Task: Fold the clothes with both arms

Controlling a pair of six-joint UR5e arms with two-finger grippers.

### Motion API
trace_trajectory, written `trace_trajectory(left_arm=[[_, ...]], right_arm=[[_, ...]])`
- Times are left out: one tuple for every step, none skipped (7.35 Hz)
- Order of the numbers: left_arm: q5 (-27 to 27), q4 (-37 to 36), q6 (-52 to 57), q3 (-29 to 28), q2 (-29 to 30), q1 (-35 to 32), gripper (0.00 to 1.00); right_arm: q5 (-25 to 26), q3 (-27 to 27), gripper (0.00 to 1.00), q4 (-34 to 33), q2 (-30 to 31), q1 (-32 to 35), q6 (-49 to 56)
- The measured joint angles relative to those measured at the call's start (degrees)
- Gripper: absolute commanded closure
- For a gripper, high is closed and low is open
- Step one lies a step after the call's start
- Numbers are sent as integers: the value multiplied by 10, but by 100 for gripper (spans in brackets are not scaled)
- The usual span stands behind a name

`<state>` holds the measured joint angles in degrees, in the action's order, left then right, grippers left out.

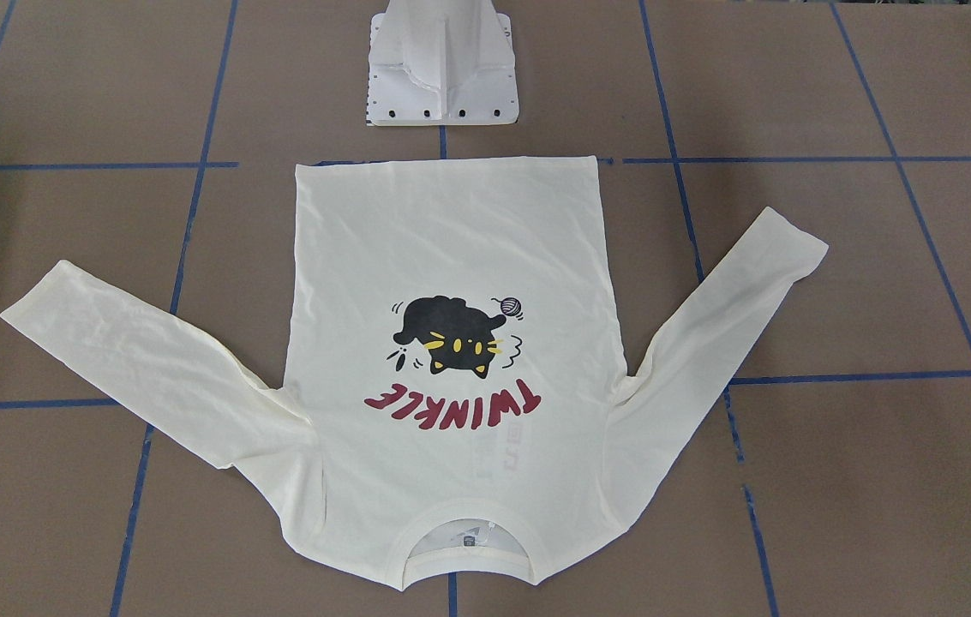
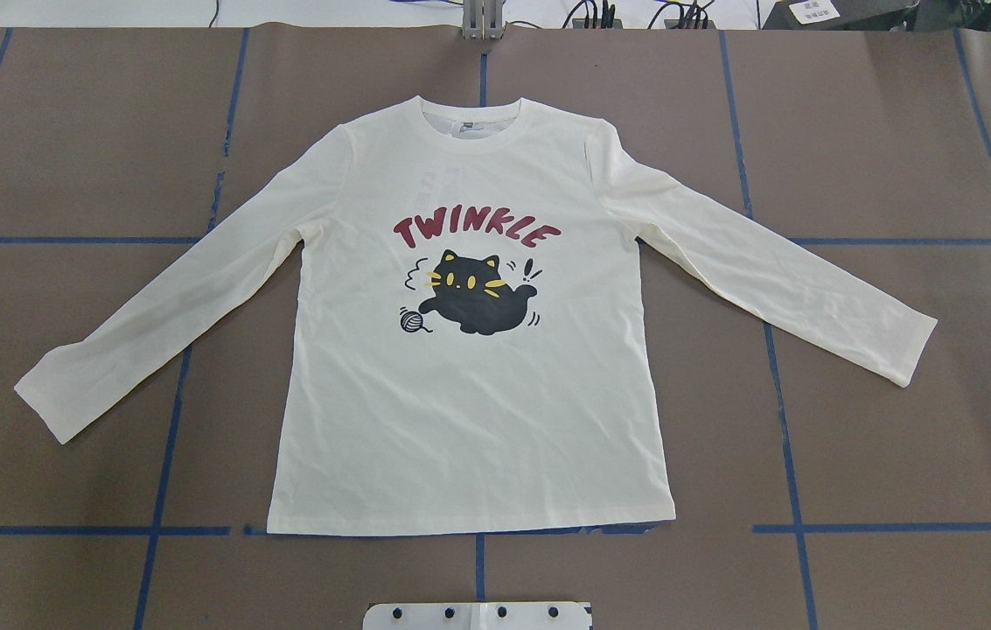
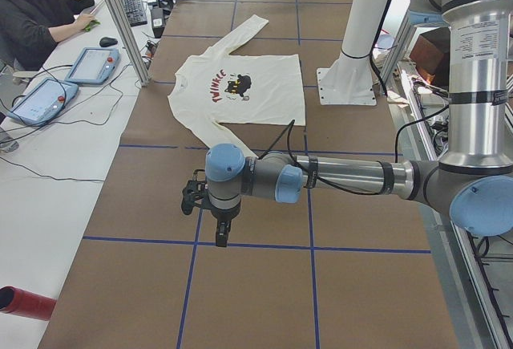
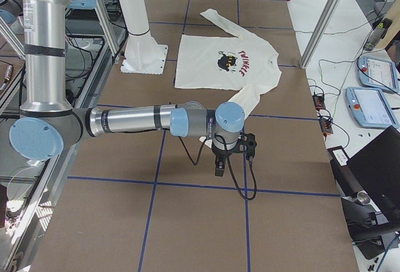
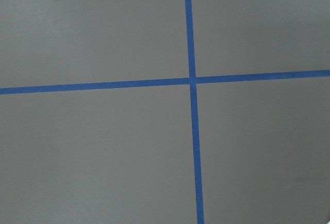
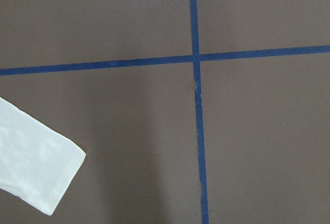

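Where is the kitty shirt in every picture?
Front-facing: T-shirt in the centre, print upside down.
Overhead: T-shirt in the centre, print upright.
Exterior left: T-shirt far, upper middle.
Exterior right: T-shirt far, upper middle.
Left wrist: not in it.
Right wrist: only its sleeve cuff, bottom left.
Shared landmark: white pedestal base next to the T-shirt.

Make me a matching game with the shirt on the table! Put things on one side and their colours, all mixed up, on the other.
Things:
1. cat
2. word TWINKLE
3. tape lines
4. shirt

Colours:
A. blue
B. cream
C. black
D. red

Right pairs: 1-C, 2-D, 3-A, 4-B.
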<state>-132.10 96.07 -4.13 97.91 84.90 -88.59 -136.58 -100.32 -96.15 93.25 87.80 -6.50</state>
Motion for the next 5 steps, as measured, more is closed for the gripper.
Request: trace_trajectory(left_arm=[[0, 0, 0, 0, 0, 0, 0], [-1, 2, 1, 0, -1, 0, 0], [-1, 4, 3, 3, -1, 0, 0], [-1, 15, 4, 9, 0, 0, 0], [-1, 44, 5, 12, 1, 1, 0]], right_arm=[[1, -1, 0, 0, -1, 0, 0], [2, -2, 0, 1, -2, -1, -1], [4, -6, 0, 4, -5, -7, -2], [13, -13, 0, 25, -5, -20, -15], [25, -19, 0, 73, 5, -38, -55]])
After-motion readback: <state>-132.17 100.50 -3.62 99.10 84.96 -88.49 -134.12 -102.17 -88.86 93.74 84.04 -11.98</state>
